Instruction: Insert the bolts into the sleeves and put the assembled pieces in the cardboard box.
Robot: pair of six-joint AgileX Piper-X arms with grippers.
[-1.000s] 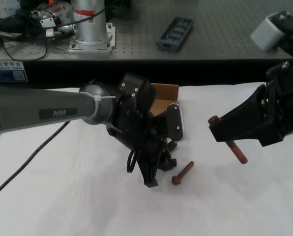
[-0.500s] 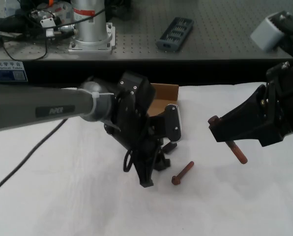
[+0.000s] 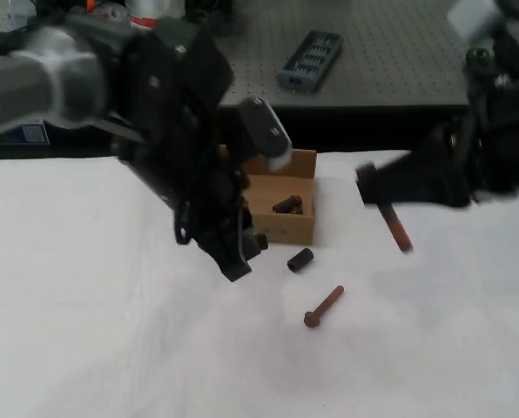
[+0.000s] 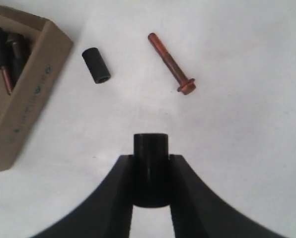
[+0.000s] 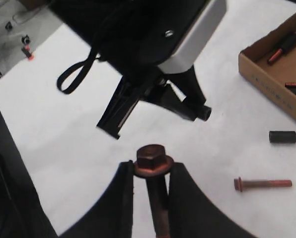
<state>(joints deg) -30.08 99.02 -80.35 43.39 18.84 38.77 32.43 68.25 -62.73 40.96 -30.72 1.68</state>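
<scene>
My left gripper (image 4: pixel 150 159) is shut on a black sleeve (image 4: pixel 150 171) and hangs above the white cloth in front of the cardboard box (image 3: pixel 286 229). In the high view this gripper (image 3: pixel 236 259) sits left of the box front. My right gripper (image 5: pixel 152 171) is shut on a copper bolt (image 5: pixel 153 161), whose shank (image 3: pixel 395 225) hangs down to the right of the box. The right wrist view looks across at the left gripper's held sleeve (image 5: pixel 203 113). A loose sleeve (image 3: pixel 300 259) and a loose bolt (image 3: pixel 323 306) lie on the cloth. Assembled pieces (image 3: pixel 286 205) lie in the box.
A white cloth (image 3: pixel 434 348) covers the near bench. Behind it on the dark perforated bench stand a black ribbed rack (image 3: pixel 310 58) and cables with small parts at the far left (image 3: pixel 16 39). The box (image 4: pixel 29 104) lies close to the loose sleeve (image 4: pixel 96 65).
The left arm has lifted up and to the left with its sleeve, uncovering the box and the loose sleeve. The right gripper with its bolt has shifted up and slightly left.
</scene>
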